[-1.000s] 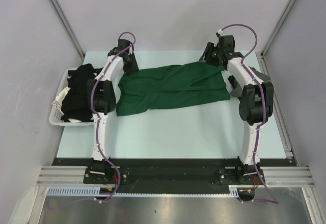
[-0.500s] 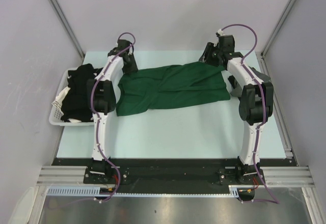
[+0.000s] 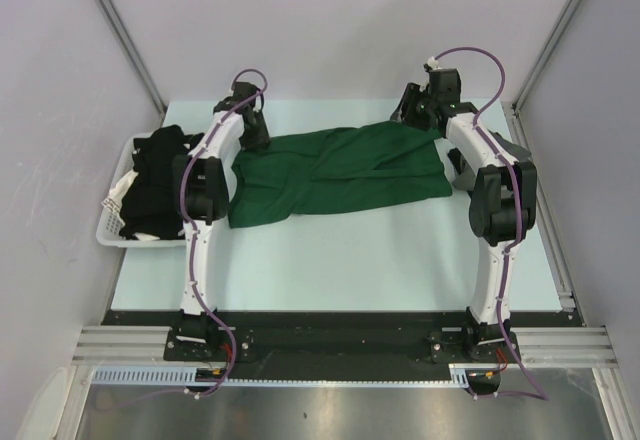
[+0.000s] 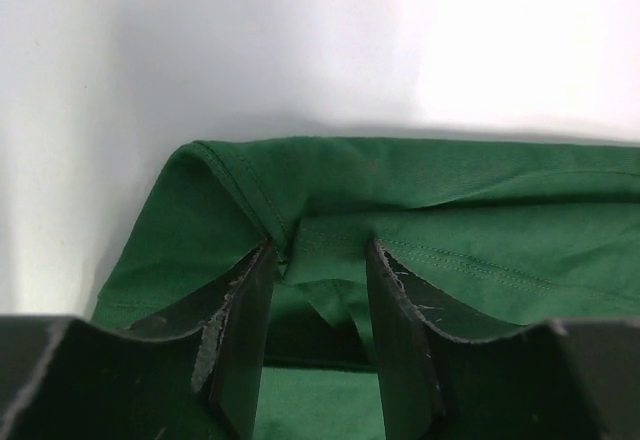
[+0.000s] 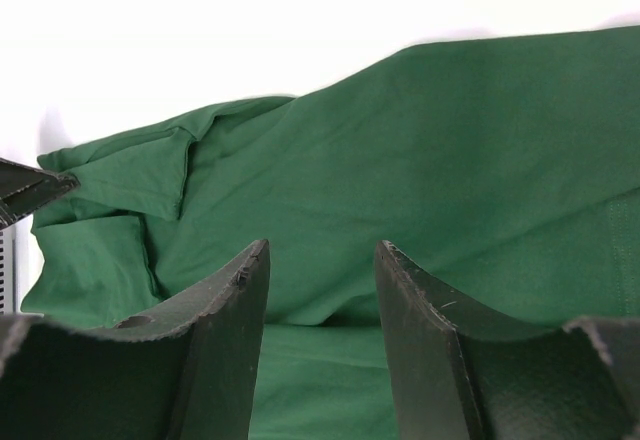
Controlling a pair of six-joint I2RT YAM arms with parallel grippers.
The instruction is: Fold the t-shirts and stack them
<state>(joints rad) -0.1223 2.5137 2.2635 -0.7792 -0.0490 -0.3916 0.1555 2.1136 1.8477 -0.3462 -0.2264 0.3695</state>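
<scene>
Green t-shirt (image 3: 335, 175) lies spread from side to side across the far half of the pale, smooth table (image 3: 350, 260), between my two arms. It is soft cotton, rumpled rather than flat, with one layer lapped over another and a long slanting crease through the middle. Its left end hangs nearer to me as a broad, squarish flap. Its right end has a straighter edge.

My left pincer (image 3: 252, 128) is down at the far left corner of the green t-shirt. In the left wrist view its dark, scuffed fingers (image 4: 240, 330) stand apart, not clamped on anything. A small ridge of cloth with a double-stitched hem pokes into the gap between them. A rolled edge curves round the corner just beyond.

My right pincer (image 3: 418, 110) sits at the far right corner of the shirt. It too is about half open, its worn black fingers (image 5: 225, 340) holding nothing. Past them the cloth rises in one broad, smooth slope, with a folded sleeve off to the left.

A heap of black t-shirts (image 3: 150, 175) fills a white slatted plastic basket (image 3: 112, 218) at the table's left edge, just beside my left arm.
</scene>
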